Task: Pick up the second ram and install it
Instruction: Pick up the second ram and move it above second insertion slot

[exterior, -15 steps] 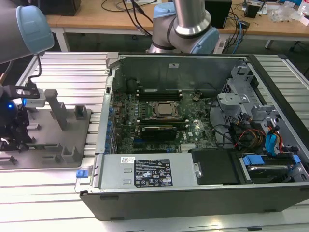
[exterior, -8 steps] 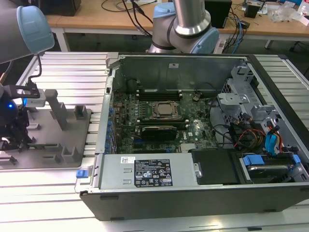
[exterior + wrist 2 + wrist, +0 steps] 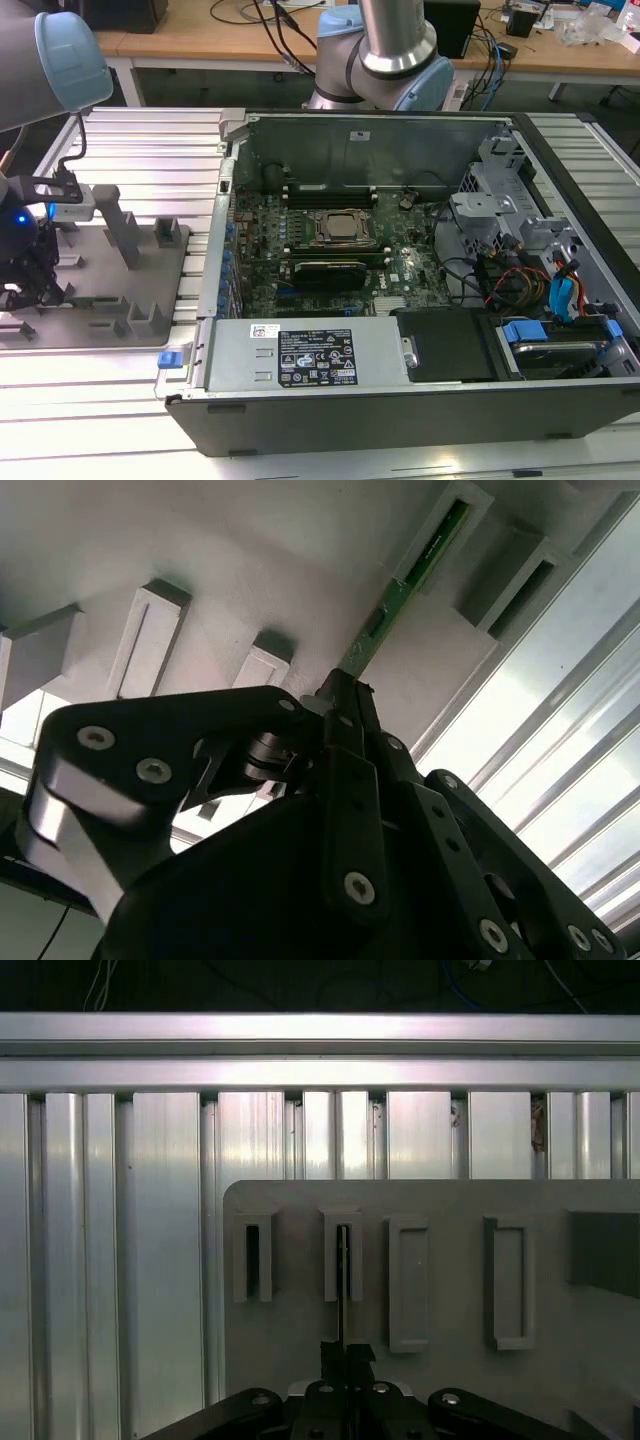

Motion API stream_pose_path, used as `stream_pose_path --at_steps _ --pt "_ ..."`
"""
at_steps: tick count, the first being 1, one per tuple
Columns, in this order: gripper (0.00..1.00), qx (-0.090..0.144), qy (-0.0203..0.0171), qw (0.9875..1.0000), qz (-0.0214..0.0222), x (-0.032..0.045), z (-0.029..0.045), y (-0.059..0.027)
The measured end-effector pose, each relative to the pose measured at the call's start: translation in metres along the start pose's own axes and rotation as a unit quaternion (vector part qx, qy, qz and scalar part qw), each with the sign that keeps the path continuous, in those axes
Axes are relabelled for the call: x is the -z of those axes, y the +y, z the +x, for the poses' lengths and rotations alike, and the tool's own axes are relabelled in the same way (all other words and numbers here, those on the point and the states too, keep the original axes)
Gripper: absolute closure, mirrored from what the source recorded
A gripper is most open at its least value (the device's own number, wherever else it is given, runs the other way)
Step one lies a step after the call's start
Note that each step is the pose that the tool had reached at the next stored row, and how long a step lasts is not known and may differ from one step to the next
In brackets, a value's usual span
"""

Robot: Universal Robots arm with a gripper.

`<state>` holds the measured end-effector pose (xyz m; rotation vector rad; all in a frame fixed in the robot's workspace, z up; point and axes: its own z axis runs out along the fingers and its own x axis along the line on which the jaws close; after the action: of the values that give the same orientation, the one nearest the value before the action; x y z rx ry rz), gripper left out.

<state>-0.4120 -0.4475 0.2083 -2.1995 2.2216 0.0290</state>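
At pincer (image 3: 343, 1350), second ram (image 3: 408, 580) edge-up, lengthwise along tray (image 3: 450, 1380) slot

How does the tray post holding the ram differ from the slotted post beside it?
The ram's post has the second ram standing edge-on in its slot; the neighbouring post has a dark, empty slot. The gripper has its jaws shut on the stick just off the ram's post; nothing touches the neighbouring post. Both are grey, alike in shape and size, on one tray.
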Motion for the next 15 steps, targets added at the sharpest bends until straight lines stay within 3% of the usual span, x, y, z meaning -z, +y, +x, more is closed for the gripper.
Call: stream_pose_path --at_steps 8,15 --pt "0.91 0.005 0.0000 1.0000 -0.0001 0.0001 -0.0001 0.0000" --pt "0.91 0.005 0.0000 1.0000 -0.0001 0.0280 -0.0008 0.0001"
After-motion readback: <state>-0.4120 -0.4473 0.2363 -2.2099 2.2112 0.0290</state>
